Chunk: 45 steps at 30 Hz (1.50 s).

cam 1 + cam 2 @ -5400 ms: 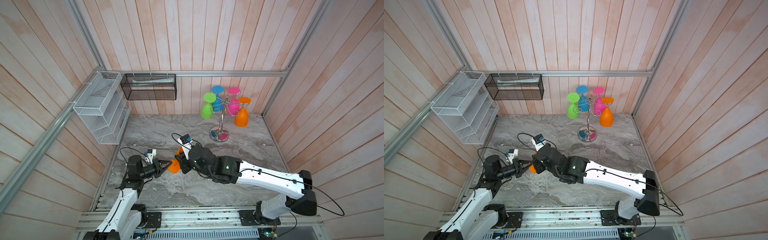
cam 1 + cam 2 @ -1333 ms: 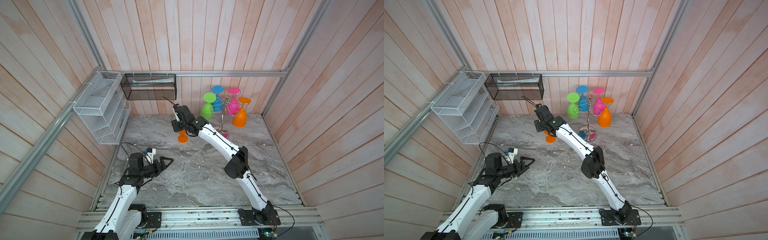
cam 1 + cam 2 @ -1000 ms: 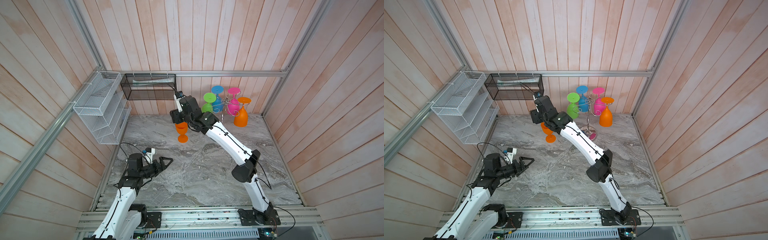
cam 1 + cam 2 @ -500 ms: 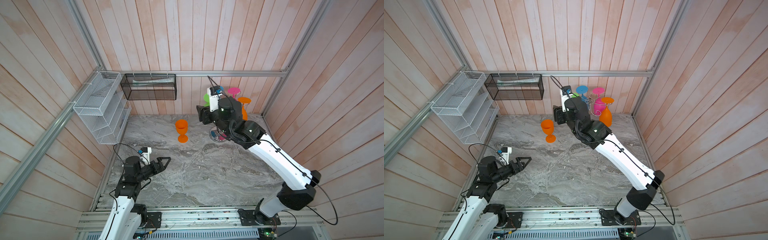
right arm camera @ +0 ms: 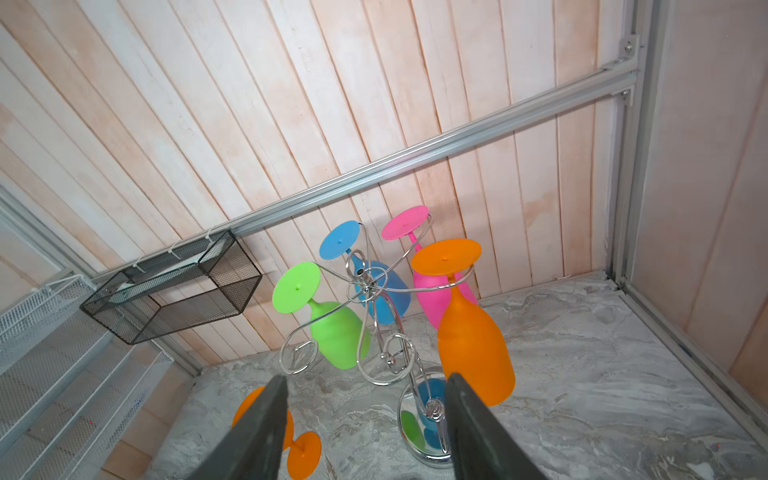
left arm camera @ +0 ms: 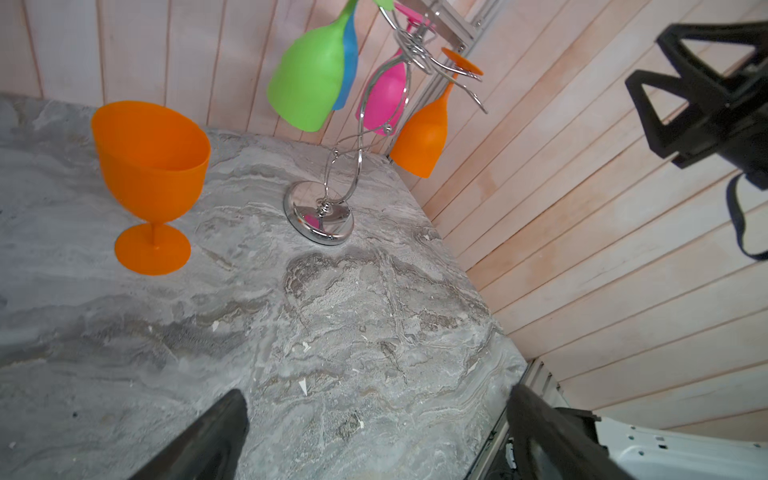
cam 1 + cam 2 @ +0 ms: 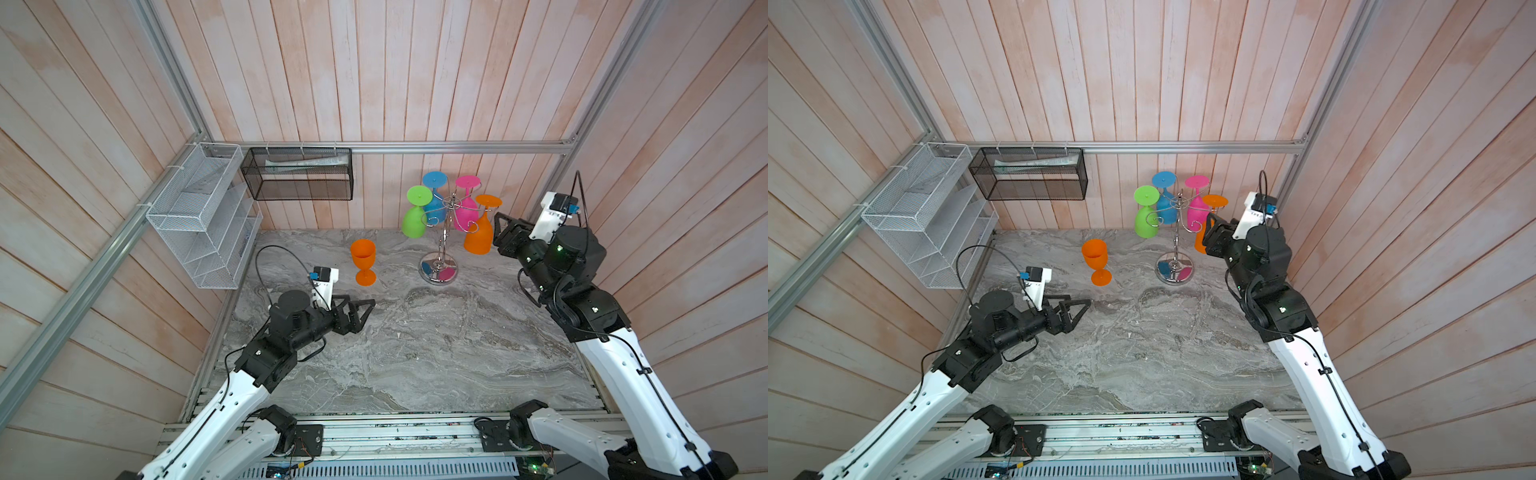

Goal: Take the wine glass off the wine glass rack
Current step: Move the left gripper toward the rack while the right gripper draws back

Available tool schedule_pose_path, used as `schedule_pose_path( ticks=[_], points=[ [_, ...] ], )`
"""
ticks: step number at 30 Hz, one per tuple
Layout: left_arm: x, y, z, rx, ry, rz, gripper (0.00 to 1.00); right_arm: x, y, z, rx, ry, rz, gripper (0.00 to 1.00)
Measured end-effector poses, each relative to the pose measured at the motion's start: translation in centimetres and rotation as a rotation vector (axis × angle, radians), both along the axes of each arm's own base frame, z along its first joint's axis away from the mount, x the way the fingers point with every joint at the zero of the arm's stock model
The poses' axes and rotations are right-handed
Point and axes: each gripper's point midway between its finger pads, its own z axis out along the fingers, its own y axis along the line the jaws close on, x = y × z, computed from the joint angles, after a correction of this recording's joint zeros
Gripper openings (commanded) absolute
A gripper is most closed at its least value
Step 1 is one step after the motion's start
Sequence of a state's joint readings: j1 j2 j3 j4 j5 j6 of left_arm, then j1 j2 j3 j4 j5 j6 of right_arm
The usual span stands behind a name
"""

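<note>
Your right arm (image 7: 582, 309) reaches from the right edge, right fingers (image 5: 257, 424) apart, empty, beside the inverted orange wine glass (image 7: 478, 241) on the wine glass rack (image 7: 430, 267), upper centre; left fingers (image 6: 210, 440) wide, empty.

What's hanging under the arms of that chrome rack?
Four upside-down glasses under the rack: green glass, blue glass, pink glass, orange glass. In the left wrist view, green covers most of the blue bowl.

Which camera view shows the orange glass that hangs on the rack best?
The right wrist view: the hanging orange glass is near and large, its foot plainly on an arm of the rack. The left wrist view shows it whole but smaller. Both top views show it small, from above.
</note>
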<state>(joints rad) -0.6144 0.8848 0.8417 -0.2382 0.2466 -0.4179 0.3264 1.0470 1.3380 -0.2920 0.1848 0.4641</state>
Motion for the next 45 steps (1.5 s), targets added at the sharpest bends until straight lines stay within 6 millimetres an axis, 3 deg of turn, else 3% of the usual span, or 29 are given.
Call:
schedule_pose_path(
  ticks=[6, 11, 20, 26, 35, 45],
  points=[
    [0.1, -6.3, 4.2, 0.132, -0.209, -0.111, 0.99, 1.8, -4.1, -2.6, 0.122, 0.062, -0.025, 0.52],
    [0.8, -8.4, 5.2, 0.213, -0.338, -0.142, 0.99, 3.5, -6.9, -3.7, 0.238, 0.087, -0.026, 0.50],
    [1.0, -7.7, 1.1, 0.313, -0.384, -0.147, 0.99, 8.5, -7.3, -8.0, 0.428, 0.215, 0.043, 0.44],
    [0.9, -7.2, 0.9, 0.314, -0.409, -0.127, 0.99, 11.0, -6.5, -8.9, 0.527, 0.225, 0.107, 0.40],
    [1.7, -6.2, 2.0, 0.315, -0.457, -0.051, 0.99, 12.8, -6.2, -8.3, 0.587, 0.206, 0.139, 0.39],
    [2.2, -5.7, 2.0, 0.330, -0.456, -0.011, 0.99, 13.2, -5.2, -6.7, 0.590, 0.174, 0.167, 0.37]
  ],
)
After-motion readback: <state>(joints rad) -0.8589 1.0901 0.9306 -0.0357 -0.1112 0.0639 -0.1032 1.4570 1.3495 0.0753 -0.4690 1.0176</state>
